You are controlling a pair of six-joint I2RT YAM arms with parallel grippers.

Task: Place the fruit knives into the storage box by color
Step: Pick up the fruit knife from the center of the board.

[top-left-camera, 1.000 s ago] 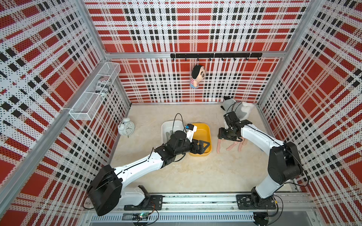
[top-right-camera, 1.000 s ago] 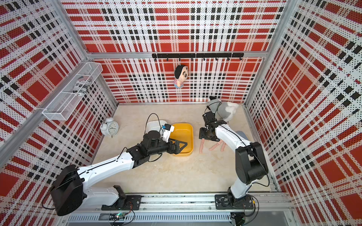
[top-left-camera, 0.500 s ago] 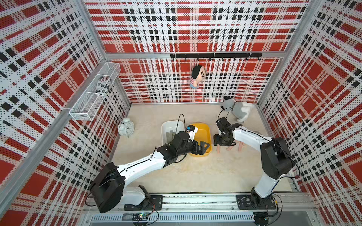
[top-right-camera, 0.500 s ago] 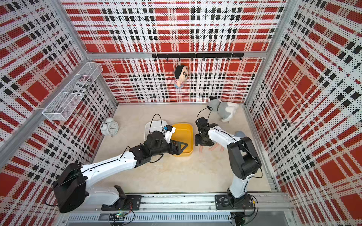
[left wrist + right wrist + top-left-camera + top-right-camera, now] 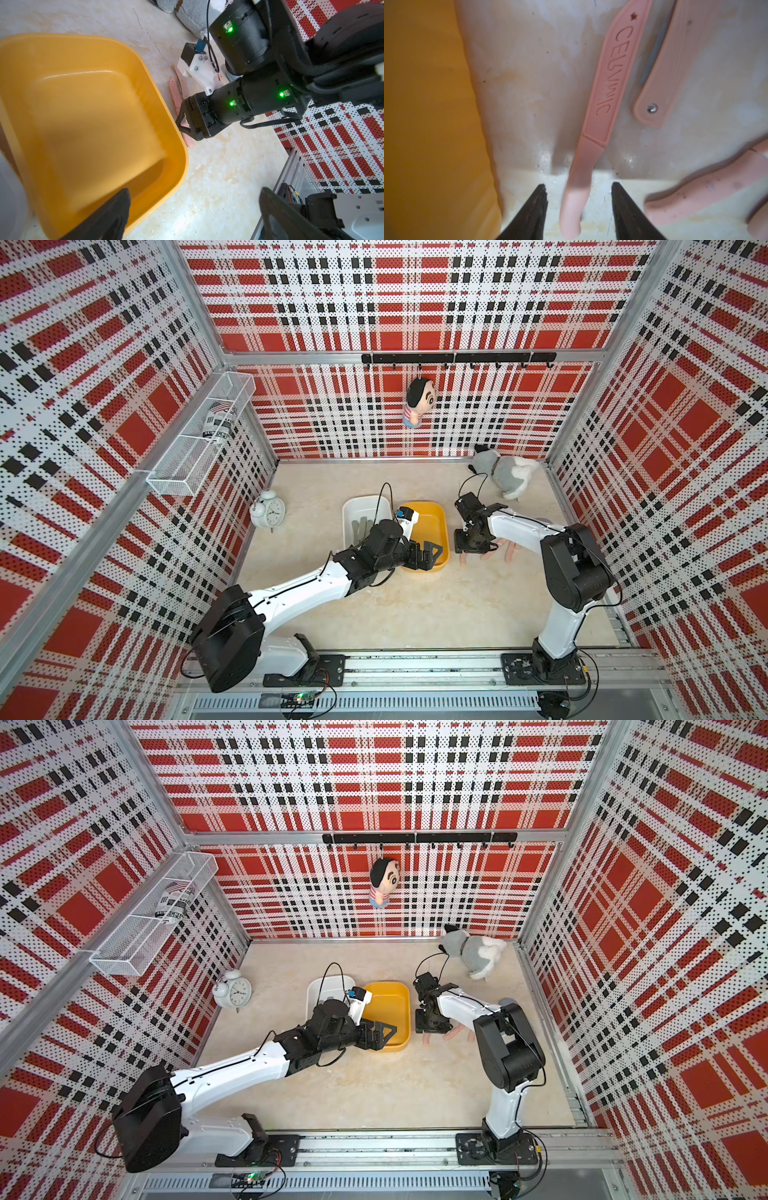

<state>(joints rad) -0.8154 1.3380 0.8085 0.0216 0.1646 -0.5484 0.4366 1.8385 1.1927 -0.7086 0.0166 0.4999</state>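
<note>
In both top views, green knives (image 5: 360, 526) lie in the white bin (image 5: 353, 506) (count unclear). The yellow bin (image 5: 430, 526) is empty and the pink knives (image 5: 509, 552) lie on the table (image 5: 415, 605) beside it, under the right claw (image 5: 471, 545), so I'd judge it about half done with the pinks left. Left wrist: the left claw (image 5: 195, 216) is wide open and empty over the yellow bin's corner. Right wrist: the right claw's jaws are partly open astride one pink knife (image 5: 604, 93), gaps on both sides, nothing gripped yet.

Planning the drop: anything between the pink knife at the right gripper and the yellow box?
Only bare table separates the pink knife from the yellow box; the open left gripper hangs over the box's near end.
</note>
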